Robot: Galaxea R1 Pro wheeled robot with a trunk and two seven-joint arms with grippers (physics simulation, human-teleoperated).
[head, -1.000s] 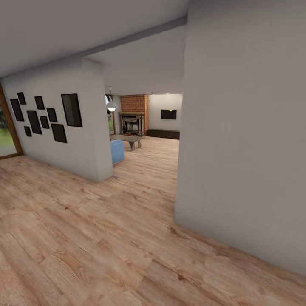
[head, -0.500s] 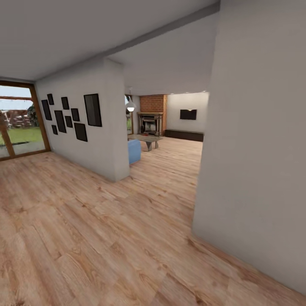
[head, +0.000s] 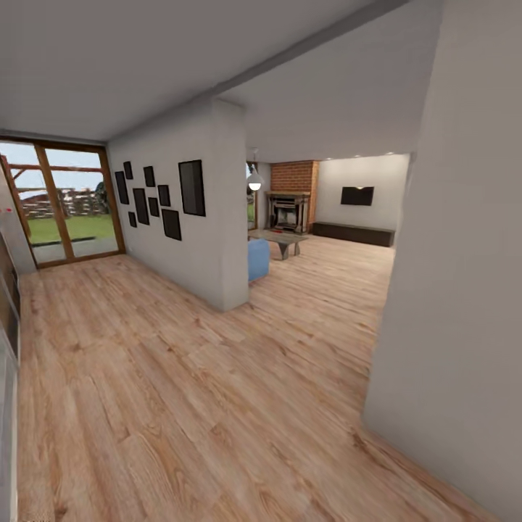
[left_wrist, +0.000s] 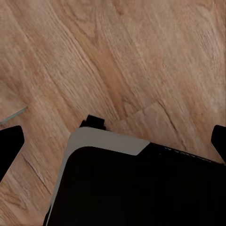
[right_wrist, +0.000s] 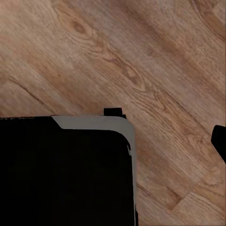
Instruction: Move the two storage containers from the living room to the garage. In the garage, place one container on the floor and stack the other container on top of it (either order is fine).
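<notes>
While both wrist cameras look straight down, the left gripper (left_wrist: 113, 141) shows dark fingertips (left_wrist: 9, 146) spread wide at opposite edges of its frame, nothing between them but plank floor (left_wrist: 141, 56). Only one fingertip (right_wrist: 220, 139) of the right gripper shows, so I cannot tell how it stands. Both hang above the robot's black, grey-edged base (left_wrist: 136, 188), touching nothing.

Landmark: the white partition wall (head: 217, 217) carrying black picture frames (head: 191, 187). Open wood floor runs on both sides of it. Its end corner and a near grey wall (head: 464, 290) bound a broad passage. Beyond the partition's corner lies the living room (head: 319, 254): blue seat (head: 258, 259), low table (head: 281, 238), brick fireplace (head: 291, 196), wall TV (head: 357, 196), dark bench (head: 354, 233). On the partition's other side, a glazed door (head: 61, 199).
</notes>
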